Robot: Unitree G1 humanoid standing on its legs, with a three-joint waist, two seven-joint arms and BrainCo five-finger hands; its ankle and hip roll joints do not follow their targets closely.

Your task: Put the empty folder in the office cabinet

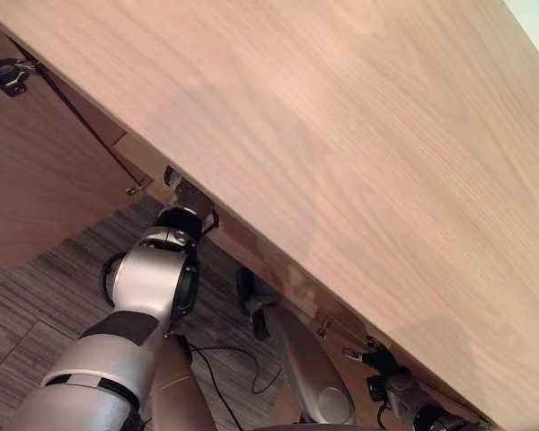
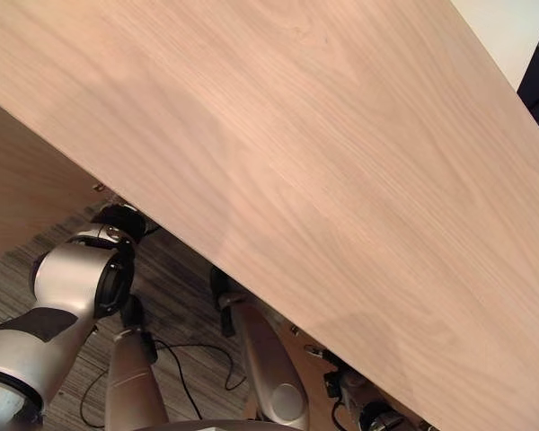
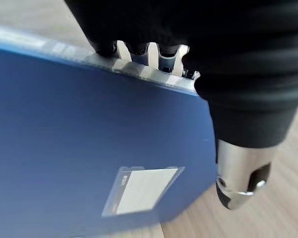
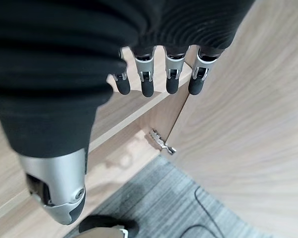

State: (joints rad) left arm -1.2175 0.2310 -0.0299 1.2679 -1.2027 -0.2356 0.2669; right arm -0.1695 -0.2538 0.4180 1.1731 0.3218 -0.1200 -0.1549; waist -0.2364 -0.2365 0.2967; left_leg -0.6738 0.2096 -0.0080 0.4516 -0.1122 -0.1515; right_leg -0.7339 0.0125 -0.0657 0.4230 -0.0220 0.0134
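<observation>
Blue folder (image 3: pixel 89 148): light, stiff, slick cover; best gripped at edge. Left hand (image 3: pixel 248 94) is open around it. Right hand (image 4: pixel 59 89) relaxed, holding nothing, near cabinet shelf (image 4: pixel 134 111).

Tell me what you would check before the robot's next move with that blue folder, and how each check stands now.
1. Folder held: not now. The open left hand has fingers behind the blue folder and its thumb in front.
2. Right hand free: ok. Its fingers hang relaxed and hold nothing.
3. Cabinet open: ok. The cabinet door stands swung out on its hinge, and a shelf shows inside.
4. Folder lined up with the shelf: cannot tell. The cabinet top hides most of the left hand from the head camera.
5. Folder empty: cannot tell. It is seen from outside, closed.
</observation>
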